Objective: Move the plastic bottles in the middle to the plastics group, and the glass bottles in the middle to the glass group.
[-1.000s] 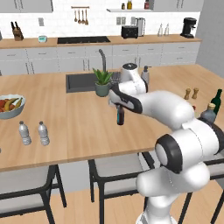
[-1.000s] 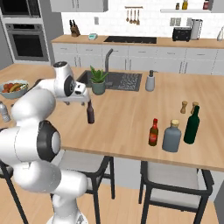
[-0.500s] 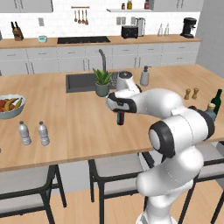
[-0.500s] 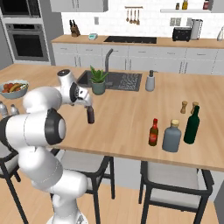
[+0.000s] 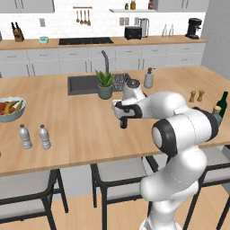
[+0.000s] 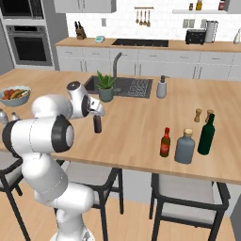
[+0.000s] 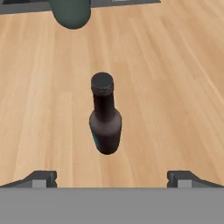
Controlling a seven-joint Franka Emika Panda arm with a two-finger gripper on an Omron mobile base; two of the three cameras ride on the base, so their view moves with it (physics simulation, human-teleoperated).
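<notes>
The hand (image 7: 111, 177) is held with its fingers (image 7: 41, 178) spread wide apart above the table (image 7: 175, 87); the near-black bottle (image 7: 105, 118) is seen upright directly below, centred between them and untouched.

Claw (image 6: 97, 114) above near-black bottle (image 6: 97, 124), brown bottle (image 6: 165, 142) beside grey-blue bottle (image 6: 185, 147)
</notes>
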